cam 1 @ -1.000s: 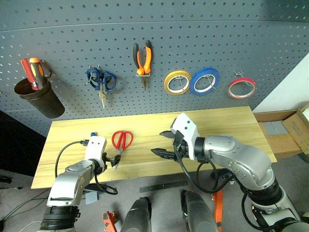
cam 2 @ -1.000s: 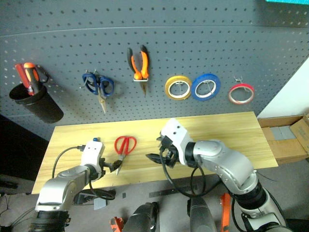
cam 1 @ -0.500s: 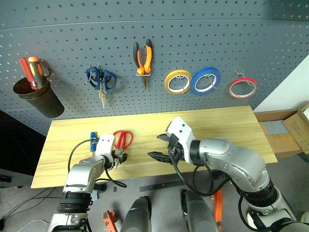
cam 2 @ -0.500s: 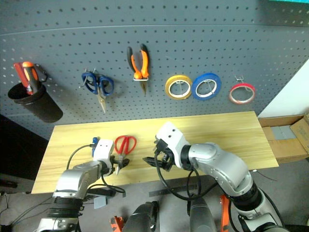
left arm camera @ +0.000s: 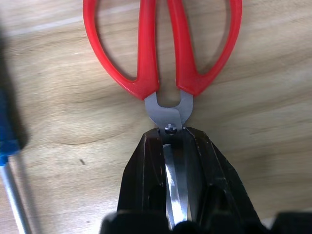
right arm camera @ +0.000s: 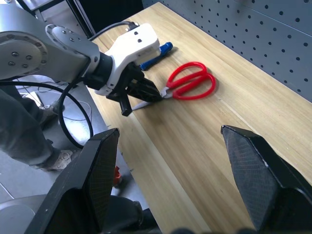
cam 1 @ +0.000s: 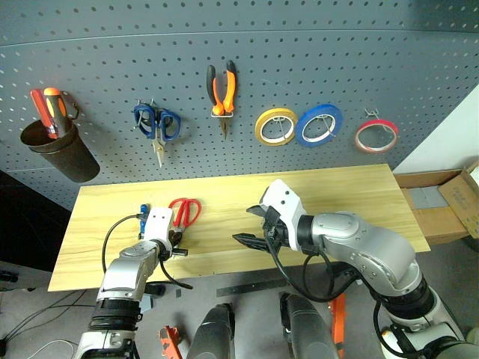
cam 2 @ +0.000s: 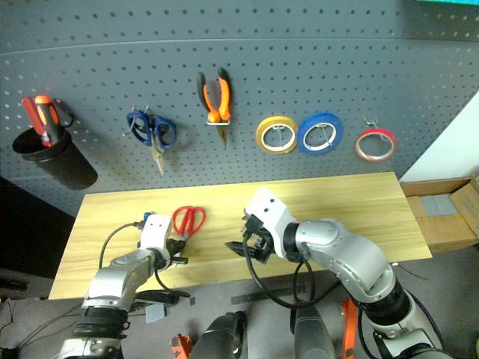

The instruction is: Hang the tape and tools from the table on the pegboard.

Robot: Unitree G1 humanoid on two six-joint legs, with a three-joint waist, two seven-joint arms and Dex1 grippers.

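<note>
Pinching the red scissors [left arm camera: 163, 53] by their blades, left claw [left arm camera: 175, 161] is clamped; right claw [right arm camera: 170, 161] gapes empty.

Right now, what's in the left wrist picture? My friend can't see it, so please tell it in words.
The left claw is shut on the blades of the red scissors, just below the screw where they cross. The scissors lie flat on the wooden table, with the handle loops pointing away from the claw. A blue screwdriver lies beside them.
</note>
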